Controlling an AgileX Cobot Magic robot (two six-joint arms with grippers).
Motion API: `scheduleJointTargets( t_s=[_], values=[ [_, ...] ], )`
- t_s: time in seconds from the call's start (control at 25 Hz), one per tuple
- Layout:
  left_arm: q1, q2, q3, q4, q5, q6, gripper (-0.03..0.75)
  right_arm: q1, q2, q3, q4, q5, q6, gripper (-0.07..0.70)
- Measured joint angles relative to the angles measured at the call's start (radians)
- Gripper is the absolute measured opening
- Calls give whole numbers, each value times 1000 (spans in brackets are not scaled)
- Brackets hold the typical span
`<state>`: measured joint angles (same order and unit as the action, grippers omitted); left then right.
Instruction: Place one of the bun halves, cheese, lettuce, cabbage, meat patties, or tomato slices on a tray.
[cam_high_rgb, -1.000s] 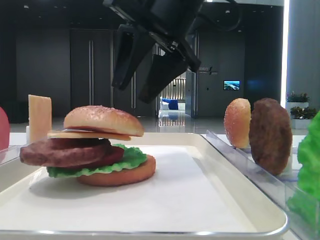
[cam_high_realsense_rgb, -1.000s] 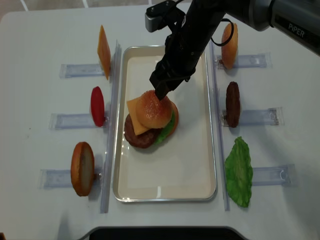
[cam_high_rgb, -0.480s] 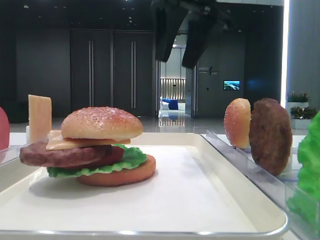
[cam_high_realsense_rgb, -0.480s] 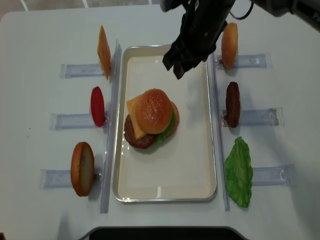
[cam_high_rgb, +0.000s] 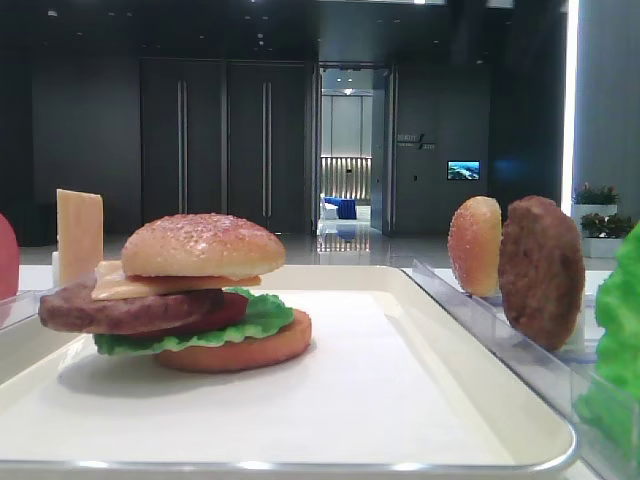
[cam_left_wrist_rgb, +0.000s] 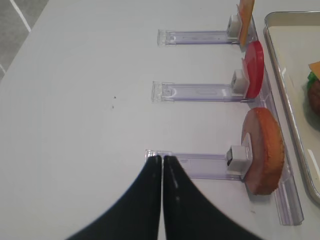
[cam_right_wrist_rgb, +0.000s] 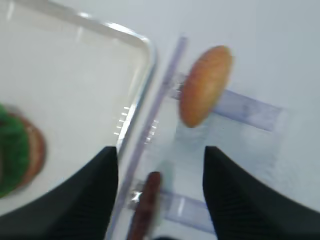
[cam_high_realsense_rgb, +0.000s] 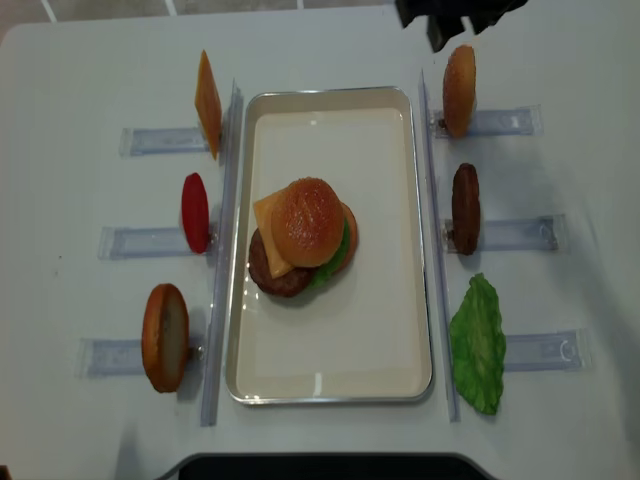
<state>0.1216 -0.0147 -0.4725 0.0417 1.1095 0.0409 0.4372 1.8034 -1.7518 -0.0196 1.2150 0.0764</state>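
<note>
1. One seeded top bun sat on a stack of cheese, meat patty, lettuce and a bottom bun, near the middle of the tray.
2. The right claw was open and empty. It hung over the tray's far right corner, above the racks holding a spare orange bun and a spare patty.
3. The left claw was closed on nothing, above the table beside the rack that held a bun half.
4. Judged state: the top bun appeared placed; the stack looked complete.
5. Risk: the patty overhung the left side of the stack, and the cheese stuck out toward the same side. A knock to the tray could have made the layers slide.
6. Risk: the right claw was just above the upright spare bun and patty. A low sweep could have tipped either from its rack.
7. Risk: the right wrist view was blurred, so clearance to the tray rim could not be judged.
</note>
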Motion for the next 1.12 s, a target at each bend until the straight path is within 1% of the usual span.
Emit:
scheduleJointTargets(
  t_s=[0.2, 0.32, 0.4, 0.52, 0.64, 0.88, 0.96, 1.04, 1.12],
  values=[
    [0, 0, 0, 0, 0, 0, -1, -266, 1, 0, -29, 0, 7, 370],
    [0, 0, 0, 0, 0, 0, -1, -390, -2, 5, -35, 0, 2, 370],
    [0, 0, 0, 0, 0, 0, -1, -435, -27, 43, -35, -1, -2, 370],
    [0, 0, 0, 0, 0, 0, -1, -455, -113, 151, -58, 0, -14, 370],
    [0, 0, 0, 0, 0, 0, -1, -457, -258, 311, -71, 0, -12, 370],
    [0, 0, 0, 0, 0, 0, -1, -457, -594, 717, -67, 2, 6, 370],
    [0, 0, 0, 0, 0, 0, -1, -457, -707, 825, -67, 8, 12, 370],
    [0, 0, 0, 0, 0, 0, -1, -457, -830, 916, -66, 10, 14, 370],
    [0, 0, 0, 0, 0, 0, -1, -457, -946, 977, -66, 11, 14, 370]
  ],
)
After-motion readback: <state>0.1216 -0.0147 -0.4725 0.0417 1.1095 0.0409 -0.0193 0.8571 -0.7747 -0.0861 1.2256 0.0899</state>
